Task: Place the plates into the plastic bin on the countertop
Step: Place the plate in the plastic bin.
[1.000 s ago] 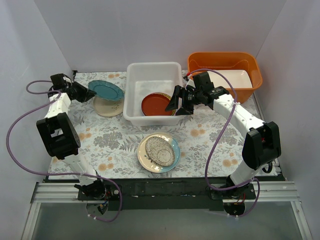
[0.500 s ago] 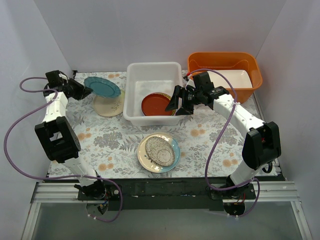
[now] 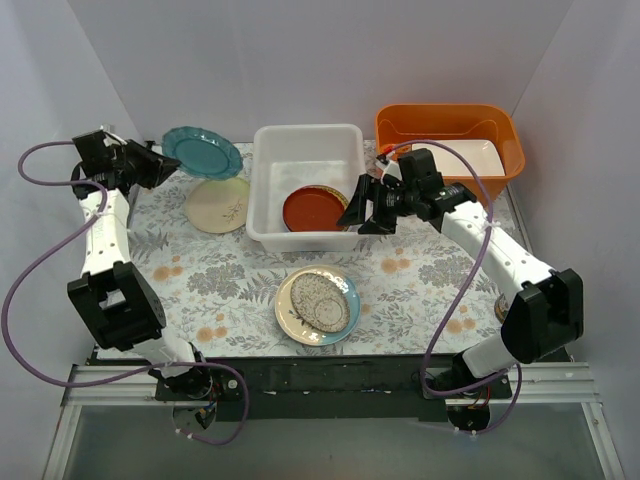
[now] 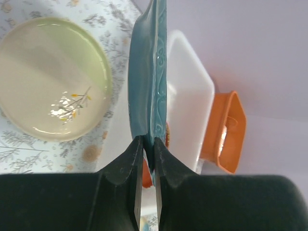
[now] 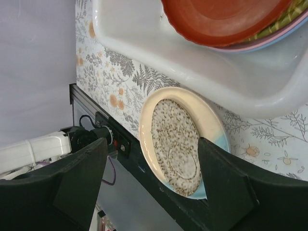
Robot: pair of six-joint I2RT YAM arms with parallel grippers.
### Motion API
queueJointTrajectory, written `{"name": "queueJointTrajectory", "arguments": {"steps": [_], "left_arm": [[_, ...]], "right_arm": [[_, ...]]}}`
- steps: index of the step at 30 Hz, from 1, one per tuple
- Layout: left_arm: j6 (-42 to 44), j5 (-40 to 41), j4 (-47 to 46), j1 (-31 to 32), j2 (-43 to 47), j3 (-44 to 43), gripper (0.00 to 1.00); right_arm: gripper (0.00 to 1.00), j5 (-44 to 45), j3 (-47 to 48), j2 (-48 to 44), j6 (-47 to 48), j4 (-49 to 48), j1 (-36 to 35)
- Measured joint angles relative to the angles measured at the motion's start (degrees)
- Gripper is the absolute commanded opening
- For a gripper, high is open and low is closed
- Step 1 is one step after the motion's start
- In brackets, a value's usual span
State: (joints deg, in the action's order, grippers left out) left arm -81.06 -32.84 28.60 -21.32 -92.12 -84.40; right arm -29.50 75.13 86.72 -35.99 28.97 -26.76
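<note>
**Teal plate held aloft by its rim, bin part filled**

Nearest to us, by the front edge of the bench (image 3: pixel 225 285), a speckled plate (image 3: pixel 318 306) lies on a larger cream-and-teal plate, not yet collected. Just beyond it, at the middle of the bench, sits the plastic bin (image 3: pixel 306 129). A red-brown plate (image 3: pixel 315 208) tops a small stack at the bin's near end, and the right wrist view shows pink, blue and woven yellow edges beneath it.

The right end effector (image 3: pixel 365 210) hovers beside the bin's near right corner, fingers spread wide with nothing between them. Its camera looks down on the speckled plate, so we judge that plate to be its likely next pick.

Left of the bin, a cream plate (image 3: pixel 217 204) with a small flower sprig rests flat on the bench. Above and behind it, near the far left corner, the left end effector (image 3: pixel 163 165) is clamped tight on the rim of the teal plate (image 3: pixel 203 152). That plate is clear of the bench and edge-on to the wrist camera.

We judge the rim pinch is used because a flat plate offers nothing else to grasp, and the height lets it clear the bin wall. The thin glazed rim could slip or swing on the way across.

At the far right corner stands an orange tub (image 3: pixel 450 120) holding a white dish (image 3: pixel 470 157); neither belongs to the task.
</note>
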Motion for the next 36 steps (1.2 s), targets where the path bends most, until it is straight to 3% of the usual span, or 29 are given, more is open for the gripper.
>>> {"name": "queueJointTrajectory", "arguments": {"steps": [15, 22, 36], "left_arm": [[-6.5, -11.3, -8.2, 0.0, 17.6, 15.5, 0.0], [-8.0, -13.3, -10.6, -0.1, 22.7, 20.2, 0.0], [-8.3, -16.0, -12.5, -0.1, 24.2, 22.3, 0.0]], "right_arm": [[0.83, 2.1, -11.3, -14.5, 0.2, 0.9, 0.0], [0.83, 2.3, -13.9, -15.9, 1.5, 1.0, 0.0], [0.84, 3.7, -16.9, -20.6, 3.7, 1.0, 0.0]]}}
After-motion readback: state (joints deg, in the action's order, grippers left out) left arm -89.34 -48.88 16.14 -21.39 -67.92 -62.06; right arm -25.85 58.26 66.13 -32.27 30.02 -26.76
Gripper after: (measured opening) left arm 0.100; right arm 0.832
